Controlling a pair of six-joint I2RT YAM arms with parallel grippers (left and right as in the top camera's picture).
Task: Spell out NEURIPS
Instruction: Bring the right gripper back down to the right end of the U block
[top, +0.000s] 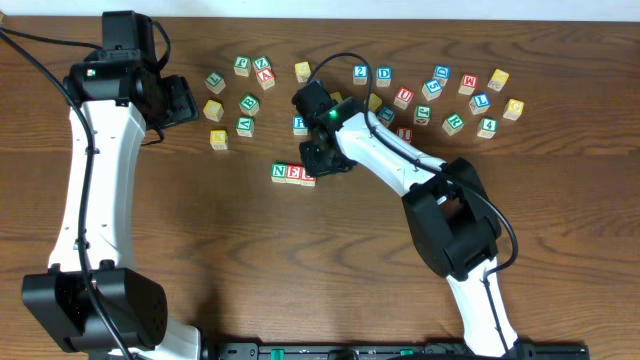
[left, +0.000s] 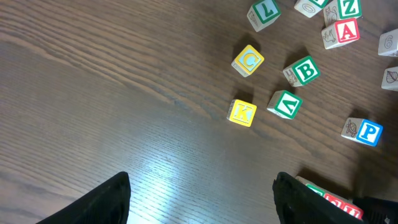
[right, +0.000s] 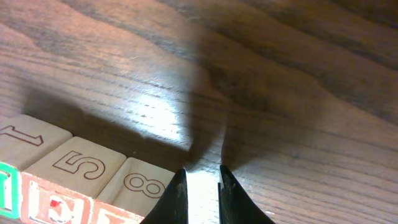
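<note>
Viewing from overhead: a row of three blocks (top: 294, 174) lies near the centre of the table (top: 200, 260). The N block (top: 279, 172) is leftmost and the E block (top: 294, 173) touches it. The third block (top: 308, 179) closes the row; its letter cannot be read. The right gripper (top: 318, 160) sits just beside the third block, at the right end of the row. Loose blocks (top: 440, 95) are scattered along the far side of the table, apart from the row. The left gripper (top: 185, 100) hangs at the left end of that scatter. Its jaw state cannot be told from this view.

Left wrist view: the left gripper (left: 202, 186) has its jaws wide apart, with only bare table between them. Ahead of it lie the yellow C block (left: 249, 60), the yellow K block (left: 242, 112), the green B block (left: 303, 71) and the blue P block (left: 362, 132). All four are separate from one another and well clear of the fingers. Part of the row shows at the lower right edge.

Right wrist view: the right gripper (right: 201, 174) has its jaws drawn almost together. A thin strip of table shows between them and they clamp nothing. The row lies at the lower left, with outlined numerals 1, 5 and 8 on its side faces. The third block (right: 140, 183), marked 8, is just beside the nearer finger (right: 176, 202). Whether they touch cannot be told.
</note>
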